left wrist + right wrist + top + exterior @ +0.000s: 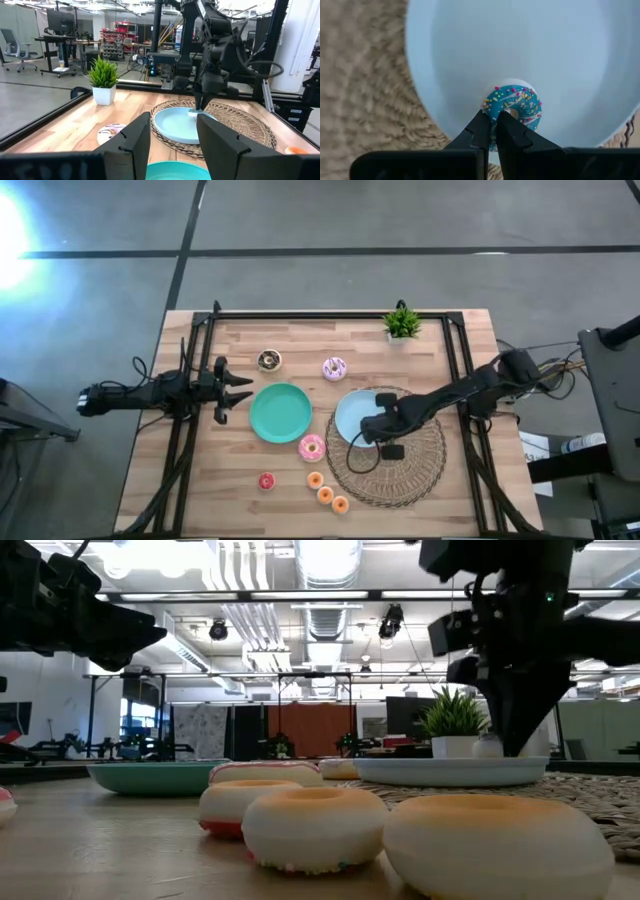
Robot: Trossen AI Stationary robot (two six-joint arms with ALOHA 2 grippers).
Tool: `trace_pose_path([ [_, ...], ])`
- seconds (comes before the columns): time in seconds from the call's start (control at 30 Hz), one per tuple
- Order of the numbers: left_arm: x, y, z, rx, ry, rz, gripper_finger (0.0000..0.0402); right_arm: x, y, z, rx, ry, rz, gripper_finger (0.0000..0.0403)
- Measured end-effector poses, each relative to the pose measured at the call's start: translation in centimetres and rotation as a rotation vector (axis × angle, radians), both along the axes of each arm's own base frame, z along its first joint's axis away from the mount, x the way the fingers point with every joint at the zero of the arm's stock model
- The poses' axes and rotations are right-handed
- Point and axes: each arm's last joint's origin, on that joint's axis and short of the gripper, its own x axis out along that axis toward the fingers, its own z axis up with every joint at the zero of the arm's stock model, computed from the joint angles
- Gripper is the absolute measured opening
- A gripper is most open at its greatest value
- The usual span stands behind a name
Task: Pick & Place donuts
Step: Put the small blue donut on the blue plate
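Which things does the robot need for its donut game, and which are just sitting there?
For the job:
blue sprinkled donut, held by the right gripper over the light-blue plate
pink donuts
dark brown donut
small orange donuts
small red donut

Just sitting there:
potted plant
woven mat
green plate

Teal sprinkled donut [514, 103]; light-blue plate [560, 55]; tan woven mat [370, 90].

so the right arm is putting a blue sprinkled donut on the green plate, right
Not the green plate. The right wrist view shows the right gripper shut on the blue sprinkled donut over the light-blue plate; the high view shows the green plate bare.
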Motion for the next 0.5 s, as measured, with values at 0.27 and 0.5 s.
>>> trace_pose_path([
  [0.27, 0.00, 0.00, 0.00, 0.000, 0.000, 0.000, 0.0135, 0.26, 0.11, 0.10, 0.021, -0.017, -0.031, 0.0029],
  [0.5, 0.00, 0.00, -0.01, 0.000, 0.001, 0.000, 0.0135, -0.11, 0.21, 0.00, 0.085, 0.007, -0.022, 0.0100],
])
